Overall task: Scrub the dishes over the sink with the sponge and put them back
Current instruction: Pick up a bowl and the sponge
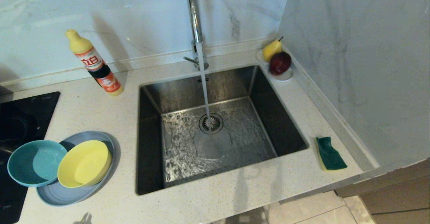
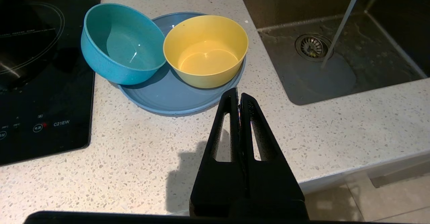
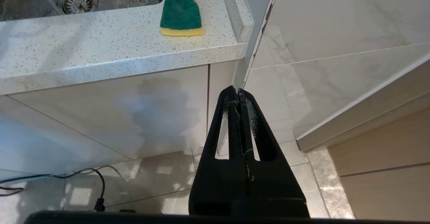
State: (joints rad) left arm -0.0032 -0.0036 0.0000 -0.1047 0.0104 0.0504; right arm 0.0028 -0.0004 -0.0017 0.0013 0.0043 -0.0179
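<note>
Right gripper [image 3: 239, 93] jaws pressed together, empty, in front of counter edge, above counter height. Sponge [image 3: 181, 14] lies ahead and lower, long axis running away from jaws. Left gripper [image 2: 239, 94] closed, beside plate [image 2: 168, 96].

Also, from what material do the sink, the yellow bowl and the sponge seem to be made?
The sink looks like brushed stainless steel: grey, dull sheen. The yellow bowl seems matte plastic, though glazed ceramic is possible: even colour, soft reflections. The sponge looks like yellow foam under a dark green, fibrous scouring layer.
</note>
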